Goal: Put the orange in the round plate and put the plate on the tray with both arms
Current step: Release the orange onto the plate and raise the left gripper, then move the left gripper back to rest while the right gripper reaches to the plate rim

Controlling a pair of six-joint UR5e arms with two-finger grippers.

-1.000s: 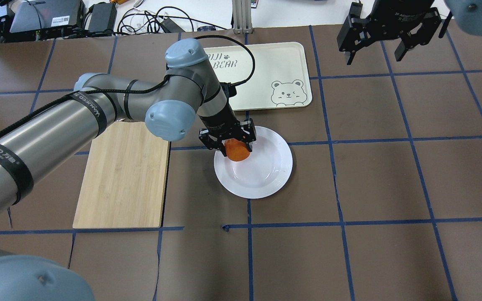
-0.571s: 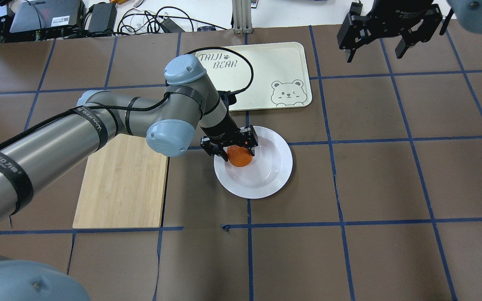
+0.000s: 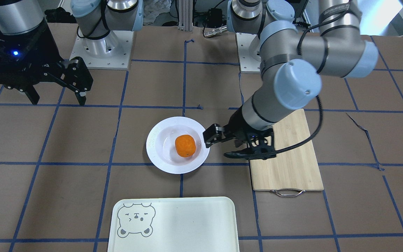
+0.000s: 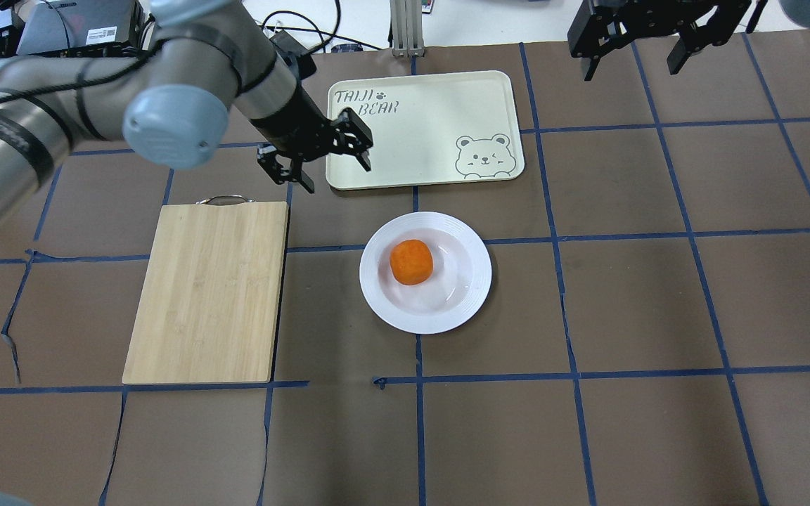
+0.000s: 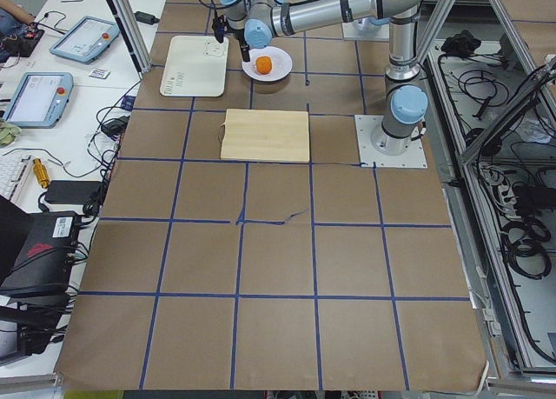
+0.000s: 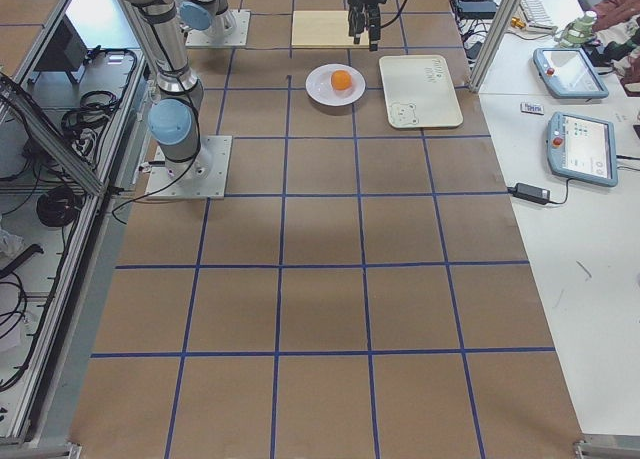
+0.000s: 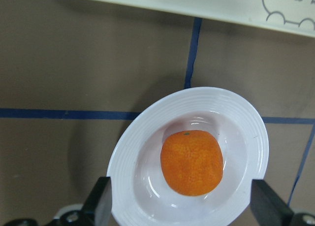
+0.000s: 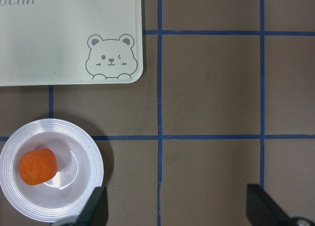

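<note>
Right, the orange (image 4: 411, 261) is sitting loose in the well of the round plate (image 4: 477, 288), a touch toward ten o'clock of the plate's centre in the overhead view, and nothing is touching it. The left tool (image 4: 338, 178) hangs with its fingers spread wide and empty, up at ten o'clock from the plate, over the near corner of the tray (image 4: 433, 112). The right tool (image 4: 631, 70) is parted as well, well off at one o'clock.

The plate itself is on the bench, with the tray at its twelve o'clock and the bamboo board (image 4: 208, 292) at nine.

Now the tricky part, I'd say: that plate looks stiff, glossy and slick, with a rim lying low to the bench, so there is little to bite. The ridged rim is the place to take it, one tool at nine o'clock and the other at three, pinching across the lip. The fruit is round and free to roll, so the lift probably wants to be level and even on both sides, or it may wander to an edge.
</note>
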